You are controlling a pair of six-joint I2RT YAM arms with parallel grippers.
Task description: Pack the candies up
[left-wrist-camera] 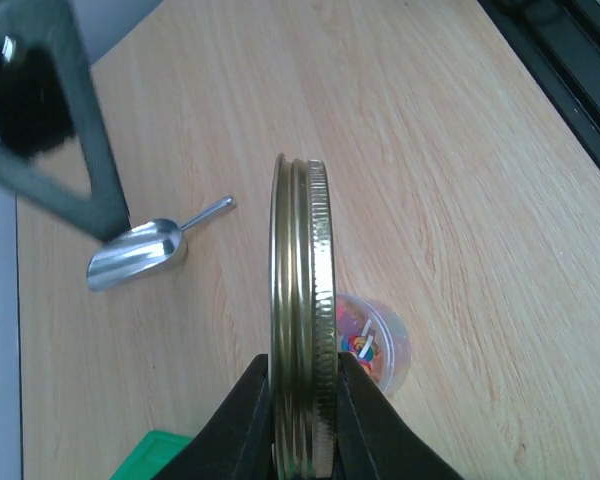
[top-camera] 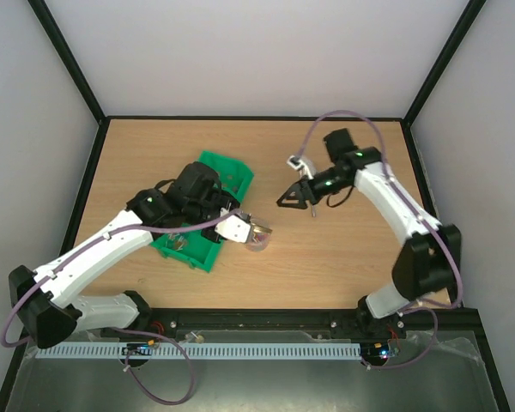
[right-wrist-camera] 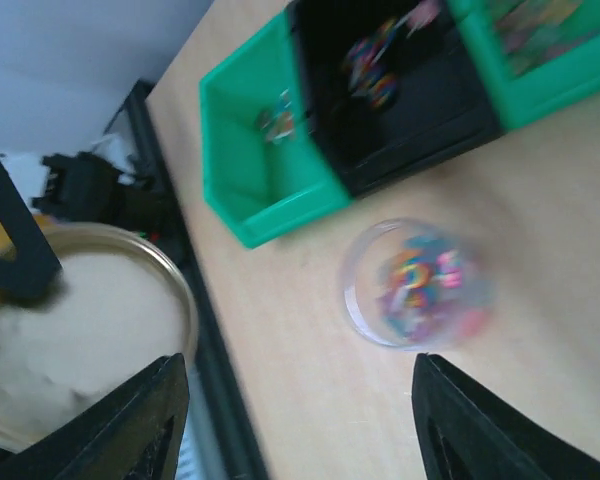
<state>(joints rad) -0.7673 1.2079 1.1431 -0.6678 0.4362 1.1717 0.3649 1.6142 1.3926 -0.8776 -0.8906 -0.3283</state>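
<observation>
At the left of the worktop (top-camera: 343,257), the green bin (top-camera: 227,172) lies under the left arm, with loose candies (right-wrist-camera: 370,65) still in its compartments. The left pincer (left-wrist-camera: 305,375) is clamped on a gold lid (left-wrist-camera: 300,280), which it grips across its faces so that the left wrist view sees it edge-on. Just beside it, at about 4 o'clock from the bin in the top view, stands the small clear jar (top-camera: 257,236). It has a heap of candies inside and its mouth is uncovered.

Filling looks finished and capping is the step in hand. The next move calls for turning the lid flat, centring it over the jar's mouth and lowering it squarely, since the light jar could tip or slide.

At about 2 o'clock from the jar, the right pincer (top-camera: 293,196) hovers with its fingers apart and holds nothing. The metal scoop (left-wrist-camera: 135,255) lies on the wood beneath it.
</observation>
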